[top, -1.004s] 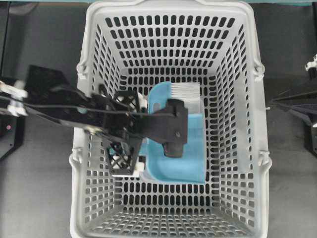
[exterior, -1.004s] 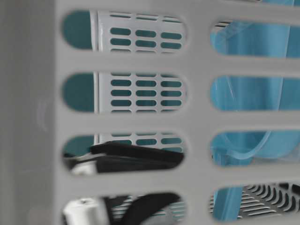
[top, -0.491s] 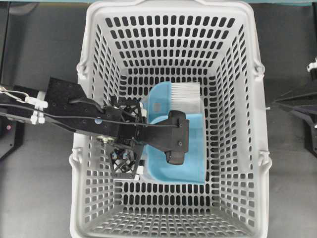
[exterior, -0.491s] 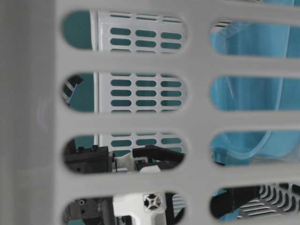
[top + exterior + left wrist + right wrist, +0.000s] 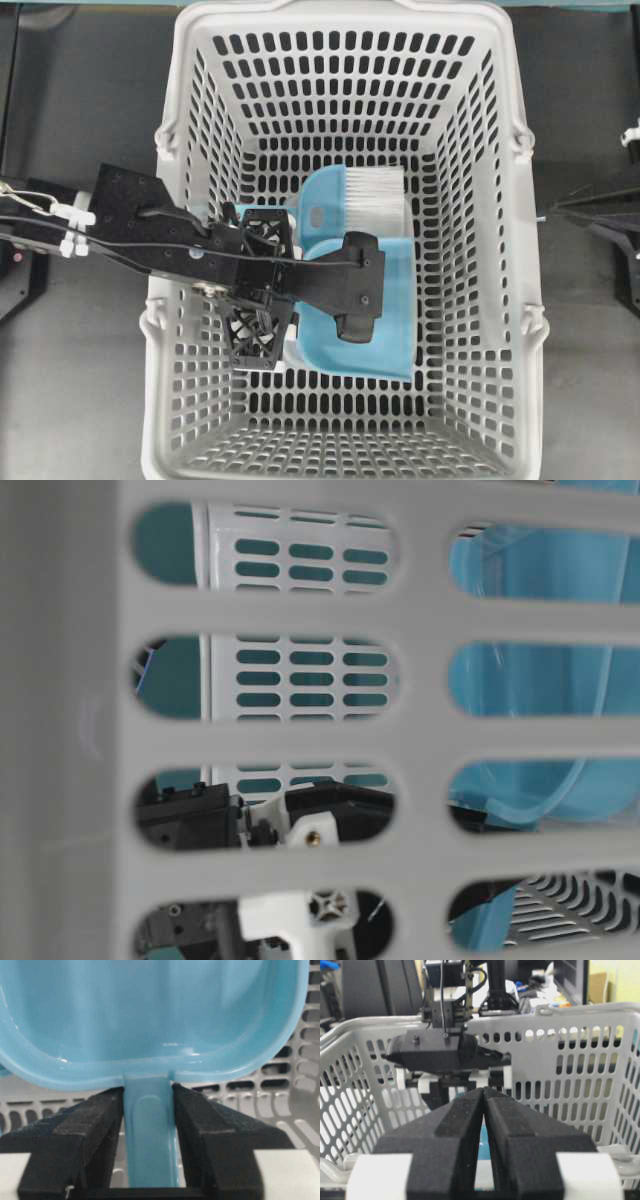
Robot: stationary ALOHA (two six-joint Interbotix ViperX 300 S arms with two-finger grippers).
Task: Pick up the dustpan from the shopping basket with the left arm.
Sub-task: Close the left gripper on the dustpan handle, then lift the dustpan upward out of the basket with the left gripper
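Observation:
The light blue dustpan (image 5: 392, 330) lies on the floor of the grey shopping basket (image 5: 500, 200), partly under my left wrist. In the left wrist view its scoop (image 5: 150, 1010) fills the top and its thin handle (image 5: 150, 1130) runs down between the black fingers. My left gripper (image 5: 148, 1092) is shut on that handle, both pads touching its sides just below the scoop. From overhead the left gripper (image 5: 283, 287) reaches in over the basket's left wall. My right gripper (image 5: 483, 1091) is shut and empty, outside the basket's right side.
A blue hand brush with white bristles (image 5: 372, 195) lies against the dustpan's far edge. Slotted basket walls (image 5: 420, 740) surround the left arm closely. The right arm (image 5: 600, 210) is held above the dark table to the right of the basket.
The left jaws have gone from wide open to closed on the dustpan handle. The left arm dropped lower into the basket, and the dustpan shifted slightly.

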